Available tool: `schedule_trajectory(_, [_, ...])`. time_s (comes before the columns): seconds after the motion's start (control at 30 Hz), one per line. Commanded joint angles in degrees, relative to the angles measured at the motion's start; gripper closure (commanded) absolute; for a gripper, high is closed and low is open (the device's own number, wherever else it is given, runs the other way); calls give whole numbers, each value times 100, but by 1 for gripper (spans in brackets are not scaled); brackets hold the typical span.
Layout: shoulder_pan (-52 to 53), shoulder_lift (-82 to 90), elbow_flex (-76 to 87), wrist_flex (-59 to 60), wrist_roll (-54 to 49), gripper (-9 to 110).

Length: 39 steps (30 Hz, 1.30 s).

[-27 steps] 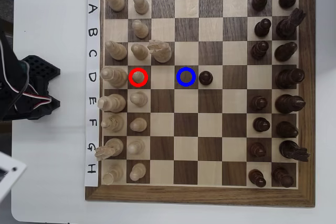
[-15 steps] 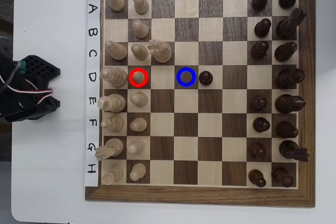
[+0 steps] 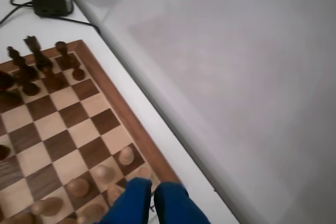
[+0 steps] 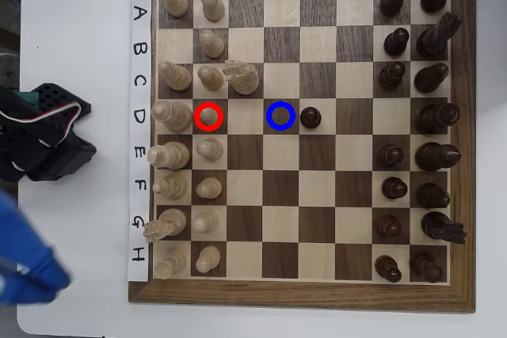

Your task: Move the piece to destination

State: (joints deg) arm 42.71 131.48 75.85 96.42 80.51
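The piece [image 4: 208,116], a small pale pawn, stands inside a red ring on the chessboard [image 4: 305,294] in the overhead view. Two squares to its right is the destination [image 4: 280,116], a dark square marked with a blue ring and bare of pieces. My gripper [image 4: 52,279] shows as a blurred blue shape off the board's lower-left corner, well away from the piece. The wrist view has the blue fingers [image 3: 131,203] close together at the bottom edge, holding nothing, above pale pawns [image 3: 126,156] by the board's edge. I cannot pick out the piece there.
A dark pawn [image 4: 310,116] stands directly right of the destination. A pale knight [image 4: 242,77] stands up-left of it. Other pale pieces flank the piece closely. The black arm base [image 4: 43,140] sits left of the board. A black box with cables [image 3: 51,2] lies beyond the far corner.
The blue gripper has swung into the overhead view at the lower left. The arm's base part has turned a little. No piece on the board has moved.
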Motion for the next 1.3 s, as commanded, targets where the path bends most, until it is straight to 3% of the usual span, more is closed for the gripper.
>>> schedule_trajectory(0.0, [-1802, -35, 308, 26, 1072, 101])
schedule_trajectory(0.13, [-2909, 281, 1125, 44, 1600, 101])
schedule_trajectory(0.47, [-3735, -105, 1433, 9, 3041, 101])
schedule_trajectory(0.67, [-4544, -114, 1644, 26, 3261, 101])
schedule_trajectory(1.1, [-4720, -624, 2848, -738, 4017, 101])
schedule_trajectory(1.27, [-4887, -809, 3023, -896, 4351, 95])
